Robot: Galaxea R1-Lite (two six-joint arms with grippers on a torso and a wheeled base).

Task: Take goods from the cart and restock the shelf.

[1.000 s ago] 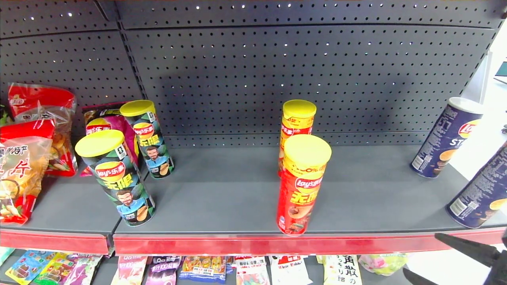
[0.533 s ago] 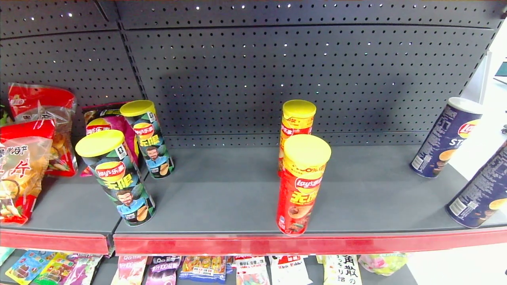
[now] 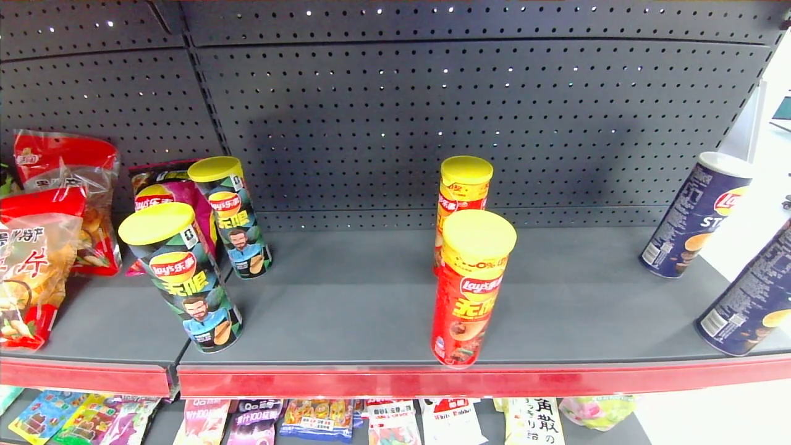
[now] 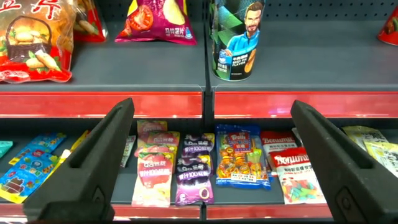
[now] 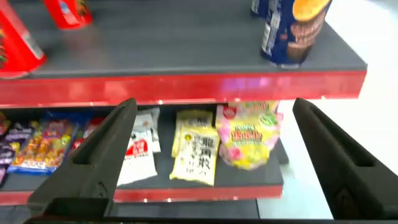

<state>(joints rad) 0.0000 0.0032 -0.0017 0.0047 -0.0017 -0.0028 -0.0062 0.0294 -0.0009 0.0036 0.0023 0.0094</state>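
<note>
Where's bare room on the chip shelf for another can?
Bare shelf between the dark cans and red cans, and between red cans and blue cans. Crowded at the left end among snack bags.

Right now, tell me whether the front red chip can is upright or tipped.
Upright: the front red can stands on its base by the shelf's red front edge, yellow lid on top.
</note>
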